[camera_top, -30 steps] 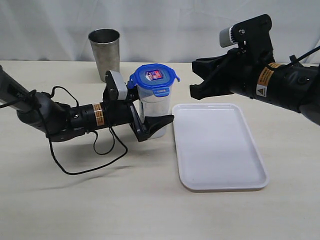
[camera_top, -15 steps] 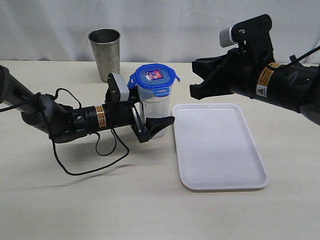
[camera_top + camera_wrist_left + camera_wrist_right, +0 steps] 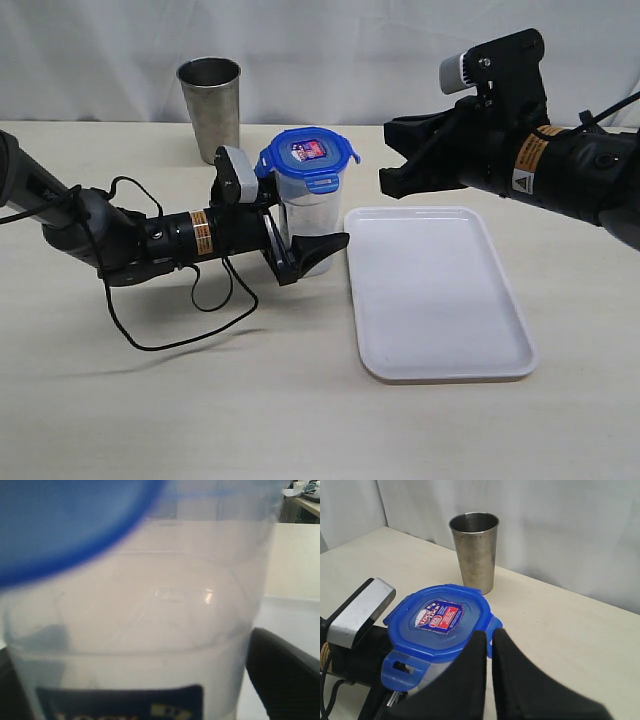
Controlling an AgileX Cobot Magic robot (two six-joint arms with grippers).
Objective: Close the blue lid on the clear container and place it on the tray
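Clear container (image 3: 310, 208) (upright, lidded) beside tray (image 3: 440, 290)

Lid (image 3: 310, 152) on container (image 3: 309, 225), mid surface (image 3: 200, 400); tray (image 3: 437, 290) just beside it twd right edge; tumbler (image 3: 210, 105) behind-left, nr back edge.

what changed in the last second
The left arm eased slightly toward the clear container, its fingers staying on either side of it. The container, blue lid, right gripper, tray and steel tumbler stayed put.
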